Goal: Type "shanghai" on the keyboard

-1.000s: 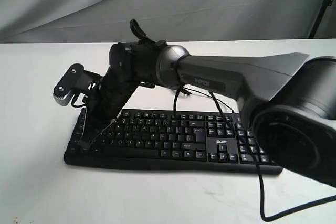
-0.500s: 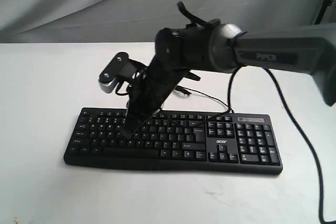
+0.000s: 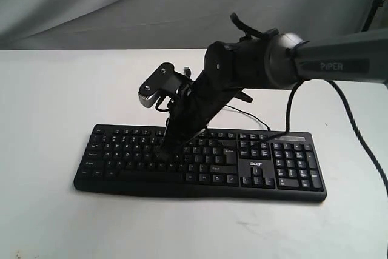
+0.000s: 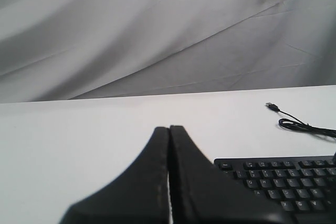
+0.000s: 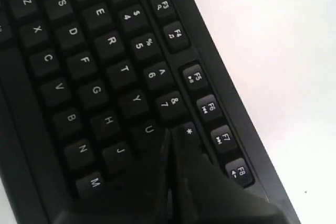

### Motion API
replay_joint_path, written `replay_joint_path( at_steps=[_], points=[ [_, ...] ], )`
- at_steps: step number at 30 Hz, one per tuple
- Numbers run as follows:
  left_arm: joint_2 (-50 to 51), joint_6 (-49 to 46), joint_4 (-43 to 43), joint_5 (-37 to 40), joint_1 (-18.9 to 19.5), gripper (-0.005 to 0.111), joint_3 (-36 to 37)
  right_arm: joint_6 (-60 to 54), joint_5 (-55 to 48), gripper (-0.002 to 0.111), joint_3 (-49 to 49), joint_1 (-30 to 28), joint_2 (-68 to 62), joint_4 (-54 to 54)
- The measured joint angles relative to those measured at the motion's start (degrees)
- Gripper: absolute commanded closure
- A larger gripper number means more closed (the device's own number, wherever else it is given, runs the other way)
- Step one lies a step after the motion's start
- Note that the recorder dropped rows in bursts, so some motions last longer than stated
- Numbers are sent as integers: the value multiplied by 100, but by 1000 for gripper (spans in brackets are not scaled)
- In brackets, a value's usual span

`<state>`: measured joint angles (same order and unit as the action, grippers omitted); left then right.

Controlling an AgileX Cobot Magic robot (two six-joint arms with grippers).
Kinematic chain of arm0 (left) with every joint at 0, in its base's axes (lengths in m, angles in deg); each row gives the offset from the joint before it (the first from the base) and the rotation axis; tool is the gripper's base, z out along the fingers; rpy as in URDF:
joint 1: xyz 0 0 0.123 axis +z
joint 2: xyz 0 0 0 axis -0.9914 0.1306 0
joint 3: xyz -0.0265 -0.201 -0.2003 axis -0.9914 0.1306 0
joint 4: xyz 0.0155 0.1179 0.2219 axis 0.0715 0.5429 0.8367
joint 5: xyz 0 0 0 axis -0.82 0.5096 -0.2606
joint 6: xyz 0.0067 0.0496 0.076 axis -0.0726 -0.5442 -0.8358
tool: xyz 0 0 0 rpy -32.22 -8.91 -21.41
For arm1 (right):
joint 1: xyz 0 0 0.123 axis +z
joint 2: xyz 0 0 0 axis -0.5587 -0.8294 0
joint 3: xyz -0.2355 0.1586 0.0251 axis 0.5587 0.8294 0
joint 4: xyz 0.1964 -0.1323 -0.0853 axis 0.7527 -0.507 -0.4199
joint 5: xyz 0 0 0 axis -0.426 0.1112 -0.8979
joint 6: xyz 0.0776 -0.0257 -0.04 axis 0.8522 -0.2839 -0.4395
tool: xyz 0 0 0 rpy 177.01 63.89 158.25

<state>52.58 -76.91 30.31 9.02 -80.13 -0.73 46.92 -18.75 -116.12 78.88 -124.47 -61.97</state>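
Observation:
The black keyboard (image 3: 267, 171) lies on the white table (image 3: 42, 101), number pad and acer logo toward the right. My right gripper (image 3: 162, 153) reaches in from the right and slants down over the middle of the letter keys, jaws shut with nothing between them. In the right wrist view the right gripper (image 5: 171, 131) points at the spot between the U key (image 5: 148, 129) and the 8 key (image 5: 185, 131); whether it touches them I cannot tell. The left gripper (image 4: 169, 128) is shut and empty, held off the keyboard (image 4: 286, 182) near its Esc corner. It does not show in the exterior view.
The keyboard's thin USB cable (image 4: 296, 125) trails loose on the table behind it, plug end (image 4: 271, 106) free. A black arm cable (image 3: 364, 150) hangs at the right. Grey cloth (image 3: 91, 4) backs the table.
The right arm has swung right along the keyboard, carrying its shut tip from the left-end keys to the middle letter keys. The keyboard has not moved.

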Motion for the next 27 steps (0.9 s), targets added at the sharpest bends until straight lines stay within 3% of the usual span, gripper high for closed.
replay_joint_path(
  at_steps=[27],
  points=[
    [0,0,0,0,0,107,0,-184,231,108,318,-24,-48,247]
  ],
)
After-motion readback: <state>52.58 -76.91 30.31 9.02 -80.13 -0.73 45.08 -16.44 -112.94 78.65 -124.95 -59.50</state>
